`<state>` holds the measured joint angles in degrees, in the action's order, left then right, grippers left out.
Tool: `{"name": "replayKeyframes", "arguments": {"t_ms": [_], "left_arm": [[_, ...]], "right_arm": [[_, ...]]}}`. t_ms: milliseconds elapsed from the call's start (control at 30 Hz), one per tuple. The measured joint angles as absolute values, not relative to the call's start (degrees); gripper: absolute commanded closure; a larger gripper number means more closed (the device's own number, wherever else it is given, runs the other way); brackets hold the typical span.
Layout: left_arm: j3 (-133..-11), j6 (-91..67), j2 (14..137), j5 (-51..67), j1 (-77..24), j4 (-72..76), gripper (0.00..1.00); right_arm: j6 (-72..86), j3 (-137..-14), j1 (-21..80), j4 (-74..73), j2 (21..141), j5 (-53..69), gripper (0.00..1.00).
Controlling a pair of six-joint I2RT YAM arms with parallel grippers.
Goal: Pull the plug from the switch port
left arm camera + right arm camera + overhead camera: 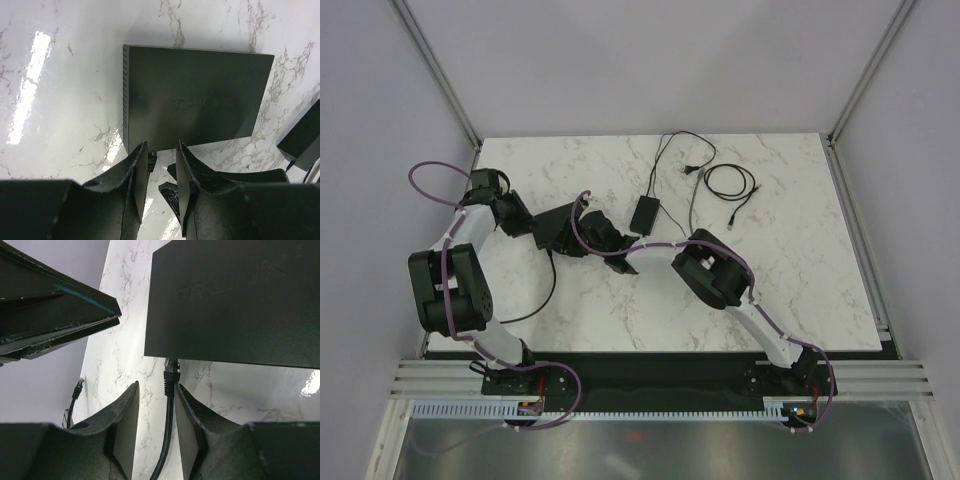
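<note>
Switch (195,95) matt plastic; table (65,125) glossy, smooth marble-look; plug cable (169,410) matt rubbery.

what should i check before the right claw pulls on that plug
1. Plug seated in the switch port: ok, it is in.
2. Right claw placed on the plug body: not ok, its fingers straddle the cable just below the plug.
3. Right claw clamped: not ok, a gap shows beside the cable.
4. Switch braced by the left claw: cannot tell, its tips sit at the switch's near edge with jaws apart and contact unclear.
5. Power adapter clear of the switch: ok, it lies apart from it.
6. Loose cable out of the way: ok, it lies far back on the table.
</note>
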<state>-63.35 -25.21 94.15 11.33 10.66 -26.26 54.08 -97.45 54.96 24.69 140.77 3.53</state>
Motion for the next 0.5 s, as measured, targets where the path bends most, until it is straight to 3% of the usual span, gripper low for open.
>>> {"name": "replayKeyframes", "arguments": {"t_ms": [500], "left_arm": [[-62.65, -25.28, 96.07, 14.17, 10.66, -25.06, 0.67]], "right_arm": [[56.42, -102.37, 54.96, 22.17, 145.01, 2.92, 0.63]]}}
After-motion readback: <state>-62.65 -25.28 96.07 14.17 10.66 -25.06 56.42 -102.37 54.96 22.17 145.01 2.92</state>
